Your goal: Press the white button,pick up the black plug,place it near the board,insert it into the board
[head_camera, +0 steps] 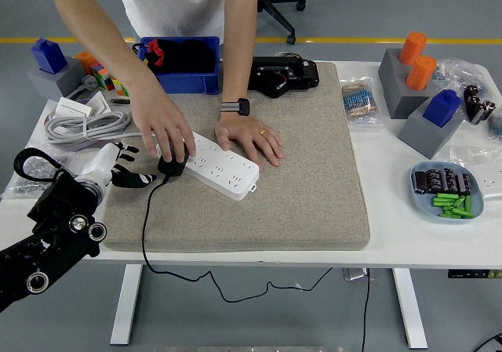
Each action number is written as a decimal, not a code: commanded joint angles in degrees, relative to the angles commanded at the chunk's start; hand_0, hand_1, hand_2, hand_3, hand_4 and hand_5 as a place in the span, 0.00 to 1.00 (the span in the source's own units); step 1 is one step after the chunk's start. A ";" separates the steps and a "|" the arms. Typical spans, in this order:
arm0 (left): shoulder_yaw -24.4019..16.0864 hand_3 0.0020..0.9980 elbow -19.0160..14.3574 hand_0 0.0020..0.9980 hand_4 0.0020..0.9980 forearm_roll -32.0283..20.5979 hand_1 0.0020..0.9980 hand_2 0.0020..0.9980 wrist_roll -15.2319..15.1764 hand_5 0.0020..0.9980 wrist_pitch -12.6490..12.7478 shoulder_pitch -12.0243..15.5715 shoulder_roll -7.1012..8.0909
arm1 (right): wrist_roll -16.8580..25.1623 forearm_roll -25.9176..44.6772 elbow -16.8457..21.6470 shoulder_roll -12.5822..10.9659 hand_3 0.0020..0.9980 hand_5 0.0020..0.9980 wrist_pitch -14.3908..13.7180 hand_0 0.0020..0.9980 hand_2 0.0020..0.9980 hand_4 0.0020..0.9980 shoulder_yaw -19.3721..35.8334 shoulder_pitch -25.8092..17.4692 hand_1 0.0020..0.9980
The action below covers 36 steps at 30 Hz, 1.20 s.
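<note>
A white power strip [222, 166] lies slanted on the grey felt mat [298, 172]. The black plug [170, 166] sits at the strip's left end, its cable trailing down over the mat's front edge. A person's hand [163, 125] covers the plug from above, and the person's other hand [249, 139] lies flat beside the strip. My left hand [129, 172] hovers at the mat's left edge, just left of the plug, fingers spread and holding nothing. My right arm is out of view.
A coiled grey cable [78, 125] and small parts lie at the left. A blue bin [182, 64] and a black device [282, 75] stand at the back. Grey blocks with orange and blue pieces [420, 85] and a blue dish [447, 190] are at the right.
</note>
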 joint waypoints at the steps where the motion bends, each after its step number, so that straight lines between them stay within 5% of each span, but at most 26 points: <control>1: -0.02 0.81 -0.05 0.83 0.90 0.10 0.88 0.81 0.00 0.23 0.02 -0.03 -0.02 | 0.00 -0.01 0.00 0.01 0.58 0.37 -0.01 0.62 0.58 0.64 0.04 0.01 0.59; 4: -0.09 0.85 -0.27 0.87 0.91 0.27 0.92 0.88 0.00 0.25 0.18 -0.13 -0.06 | 0.01 0.02 0.00 0.01 0.58 0.37 0.00 0.62 0.58 0.64 0.10 0.05 0.59; 17: 0.11 0.84 -4.91 0.89 0.93 2.17 0.92 0.86 -4.13 0.28 1.69 0.56 0.80 | 0.06 -0.01 0.00 0.11 0.58 0.36 -0.02 0.62 0.58 0.64 0.20 0.04 0.59; 21: 0.51 0.84 -6.88 0.89 0.93 2.70 0.92 0.86 -7.55 0.28 2.86 1.26 1.77 | 0.14 0.03 0.00 0.08 0.58 0.36 -0.04 0.62 0.58 0.64 0.16 0.04 0.59; 22: 0.84 0.79 -7.61 0.86 0.86 2.81 0.87 0.81 -9.30 0.16 3.53 1.59 2.31 | 0.18 0.06 0.00 0.05 0.58 0.36 -0.08 0.62 0.58 0.64 0.16 0.06 0.59; 31: 2.98 0.75 -10.35 0.83 0.79 7.28 0.83 0.77 -20.96 0.10 5.80 3.92 5.97 | 0.39 0.11 0.00 -0.05 0.58 0.37 -0.31 0.62 0.58 0.64 0.54 0.04 0.59; 36: 4.08 0.74 -10.57 0.81 0.77 10.74 0.82 0.75 -22.41 0.11 5.50 4.64 6.93 | 0.51 0.24 0.00 -0.05 0.58 0.36 -0.38 0.62 0.58 0.64 0.49 0.04 0.59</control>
